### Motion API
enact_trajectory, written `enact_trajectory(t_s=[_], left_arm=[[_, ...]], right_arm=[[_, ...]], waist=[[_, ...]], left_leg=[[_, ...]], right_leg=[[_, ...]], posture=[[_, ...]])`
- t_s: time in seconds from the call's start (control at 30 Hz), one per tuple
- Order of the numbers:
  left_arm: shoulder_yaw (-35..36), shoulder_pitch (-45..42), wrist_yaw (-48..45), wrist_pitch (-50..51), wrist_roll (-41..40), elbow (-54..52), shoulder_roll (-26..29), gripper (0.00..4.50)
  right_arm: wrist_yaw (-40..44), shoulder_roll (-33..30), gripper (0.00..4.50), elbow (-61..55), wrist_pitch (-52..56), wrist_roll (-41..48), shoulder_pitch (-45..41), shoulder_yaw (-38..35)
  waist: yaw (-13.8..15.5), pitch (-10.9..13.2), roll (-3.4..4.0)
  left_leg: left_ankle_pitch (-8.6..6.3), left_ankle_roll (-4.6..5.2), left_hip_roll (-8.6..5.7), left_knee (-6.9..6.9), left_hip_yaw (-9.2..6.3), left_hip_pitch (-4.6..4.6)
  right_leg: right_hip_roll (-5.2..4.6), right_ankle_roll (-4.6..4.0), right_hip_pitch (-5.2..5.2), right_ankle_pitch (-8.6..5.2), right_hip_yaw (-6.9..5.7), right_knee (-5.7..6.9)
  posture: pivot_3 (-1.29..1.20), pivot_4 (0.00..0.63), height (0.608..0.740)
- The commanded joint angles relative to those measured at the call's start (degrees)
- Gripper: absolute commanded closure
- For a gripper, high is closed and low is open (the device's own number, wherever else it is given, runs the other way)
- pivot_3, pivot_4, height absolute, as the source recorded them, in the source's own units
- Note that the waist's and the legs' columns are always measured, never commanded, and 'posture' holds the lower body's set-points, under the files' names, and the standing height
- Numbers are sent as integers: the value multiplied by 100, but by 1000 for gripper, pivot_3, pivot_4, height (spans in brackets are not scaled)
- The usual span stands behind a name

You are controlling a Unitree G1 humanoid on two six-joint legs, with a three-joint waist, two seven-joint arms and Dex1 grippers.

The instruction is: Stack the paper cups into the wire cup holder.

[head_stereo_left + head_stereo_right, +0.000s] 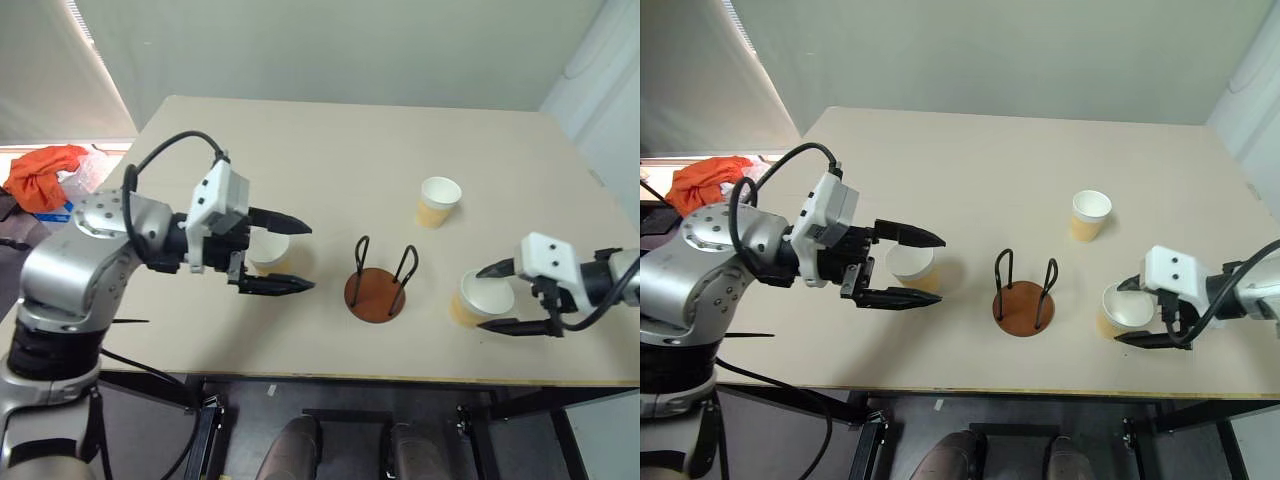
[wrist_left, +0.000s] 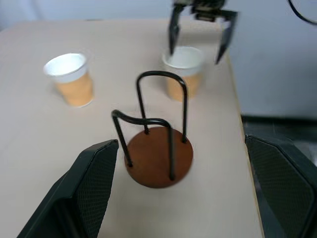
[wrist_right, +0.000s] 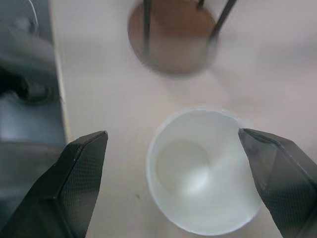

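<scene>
Broadly, the table [image 1: 330, 140] carries everything: the holder [image 1: 377, 288] stands near the front edge at the middle, empty, with three cups spread round it and none stacked yet. The left gripper [image 1: 275, 255] hangs above the table with its fingers spread wide, well above the left cup [image 1: 912, 268], which stands upright by itself; neither finger touches it. The right gripper [image 1: 1137, 312] also has its fingers spread, bracketing the right cup [image 1: 482, 299] near the front edge, and in the right wrist view that cup's open mouth sits between the two fingers. A third cup [image 1: 438, 201] stands farther back, well apart from both grippers.

The step in hand looks like the right gripper's pick. To do it well, I would centre the fingers on the cup's upper wall, close gently so the paper does not crumple, lift straight, then lower it upright between the two wire loops.
</scene>
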Motion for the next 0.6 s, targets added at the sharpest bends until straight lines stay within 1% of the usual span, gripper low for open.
enact_trajectory(t_s=[0.03, 0.07, 0.13, 0.27, 0.3, 0.43, 0.5, 0.57, 0.6], left_arm=[[325, -81, -173, -135, -149, -182, 338, 0], [390, -113, -183, -157, -147, -151, 431, 0], [477, -179, -164, -175, -148, -88, 548, 0], [606, -160, -55, -177, -229, -1, 602, 0], [606, -126, -34, -200, -206, -1, 608, 0], [588, 17, 2, -329, -89, 30, 646, 0], [654, 11, 29, -365, -101, 121, 661, 0], [701, -2, 29, -415, -87, 234, 702, 0], [707, -16, 32, -436, -73, 309, 717, 0]], right_arm=[[-7, 0, 381, -34, -188, -210, 68, 84], [-6, 19, 586, -8, -209, -243, 50, 109], [-4, 60, 1239, 43, -236, -293, 2, 143], [0, 140, 2673, 108, -262, -380, -104, 229], [11, 146, 2975, 120, -268, -392, -115, 240], [111, 135, 4437, 137, -264, -350, -127, 188], [214, 85, 4476, 164, -262, -211, -235, 15], [412, 59, 4476, 201, -142, 189, -632, -295], [564, 58, 4476, 206, -44, 502, -962, -458]], waist=[[-4, 0, 0], [-13, 0, 1], [-30, 0, 0], [-37, 0, 1], [-36, 0, 1], [-39, 0, 1], [-39, 1, 1], [-48, 2, 3], [-57, 5, 8]], left_leg=[[-4, -3, 1, 0, 0, 0], [-6, -4, 2, 0, 1, 0], [-15, -8, 3, 0, 2, 1], [-24, -20, 5, 0, 2, 4], [-25, -22, 6, 0, 1, 5], [-29, -29, 7, 0, 1, 4], [-35, -39, 9, 0, 1, 5], [-40, -47, 9, 0, 1, 4], [-40, -47, 9, 0, 2, 3]], right_leg=[[0, -1, 0, -1, -2, 1], [0, -2, -1, -2, -2, 0], [0, -7, -3, -5, -3, 1], [1, -13, -3, -8, -5, 1], [1, -14, -3, -8, -5, 2], [1, -15, -3, -9, -7, 3], [1, -17, -3, -9, -10, 4], [1, -19, -5, -9, -11, 4], [1, -20, -8, -9, -11, 6]], posture=[[0, 150, 740], [0, 150, 740], [0, 150, 740], [0, 150, 740], [0, 150, 740], [0, 150, 740], [0, 150, 740], [0, 150, 740], [0, 150, 740]])
